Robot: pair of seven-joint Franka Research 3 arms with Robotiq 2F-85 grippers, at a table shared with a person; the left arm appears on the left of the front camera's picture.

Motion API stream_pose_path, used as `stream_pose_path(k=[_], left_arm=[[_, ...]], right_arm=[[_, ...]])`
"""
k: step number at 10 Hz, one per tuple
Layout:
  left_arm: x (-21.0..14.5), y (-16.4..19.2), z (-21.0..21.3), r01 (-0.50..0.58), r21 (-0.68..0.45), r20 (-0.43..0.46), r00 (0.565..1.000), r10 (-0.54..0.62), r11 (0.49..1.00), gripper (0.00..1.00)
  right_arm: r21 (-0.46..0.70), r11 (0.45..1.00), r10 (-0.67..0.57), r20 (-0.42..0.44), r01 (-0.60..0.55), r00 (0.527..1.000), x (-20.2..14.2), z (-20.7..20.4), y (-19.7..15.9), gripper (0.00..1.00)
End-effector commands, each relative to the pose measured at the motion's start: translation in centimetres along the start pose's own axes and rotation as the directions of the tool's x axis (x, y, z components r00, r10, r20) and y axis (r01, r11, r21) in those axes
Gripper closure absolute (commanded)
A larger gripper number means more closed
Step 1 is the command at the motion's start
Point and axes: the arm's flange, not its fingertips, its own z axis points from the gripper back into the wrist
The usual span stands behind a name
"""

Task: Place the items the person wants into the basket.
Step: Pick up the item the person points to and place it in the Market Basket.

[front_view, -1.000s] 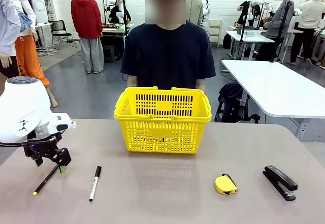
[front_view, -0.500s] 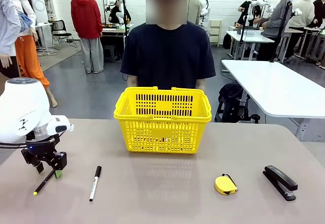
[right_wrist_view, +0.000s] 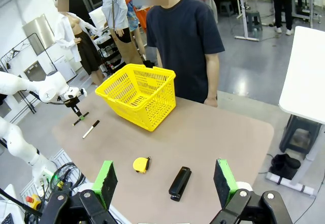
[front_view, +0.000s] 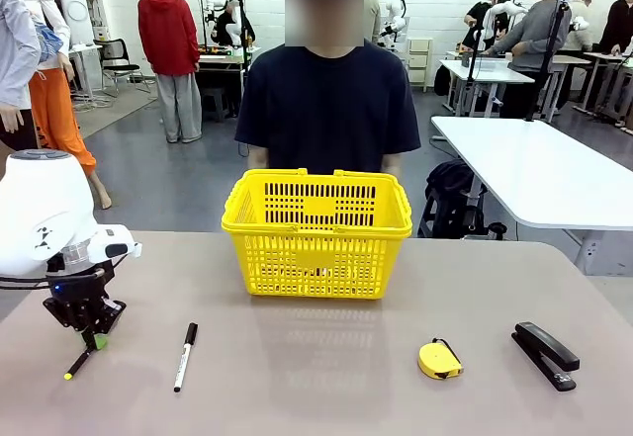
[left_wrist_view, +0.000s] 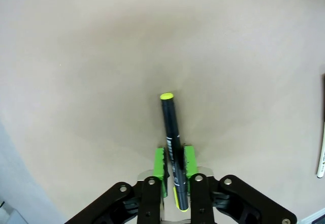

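A thin black pen [left_wrist_view: 170, 125] with a yellow-green tip lies on the table at the front left, and my left gripper [left_wrist_view: 174, 159] is shut on its barrel, green pads on both sides. From the front, that gripper [front_view: 91, 335] stands low over the pen [front_view: 76, 364]. A black-capped white marker [front_view: 185, 355] lies just to the right of it. The yellow basket [front_view: 316, 233] stands mid-table in front of the person [front_view: 326, 110], whose arms hang behind it. My right gripper [right_wrist_view: 165, 181] is open, high above the table's near right side, holding nothing.
A round yellow tape measure [front_view: 439, 360] and a black stapler [front_view: 545, 354] lie at the front right. Bare tabletop [front_view: 316, 377] stretches between the marker and the tape measure. A white table [front_view: 544, 174] stands beyond the far right edge.
My left gripper came down and slightly left over the pen, and its jaws went from wide open to shut on the barrel. Nothing else moved.
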Motion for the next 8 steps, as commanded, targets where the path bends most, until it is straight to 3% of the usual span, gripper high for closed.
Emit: stream_pose_path(k=[1, 4, 8], left_arm=[[-2.1, 0.2, -0.3, 0.032, -0.032, -0.020, 0.999, -0.032, 0.999, 1.00], [-2.5, 0.0, 1.6, 0.157, -0.055, -0.005, 0.987, -0.158, 0.986, 1.00], [-4.4, -0.8, 14.7, 0.378, 0.041, -0.002, 0.926, -0.379, 0.925, 1.00]], right_arm=[[0.015, 1.000, 0.016, 0.024, -0.016, 1.000, 0.1, -0.1, -0.1, 0.00], [0.015, 1.000, 0.016, 0.024, -0.016, 1.000, 0.1, -0.1, -0.1, 0.00], [0.015, 1.000, 0.016, 0.024, -0.016, 1.000, 0.1, -0.1, -0.1, 0.00]])
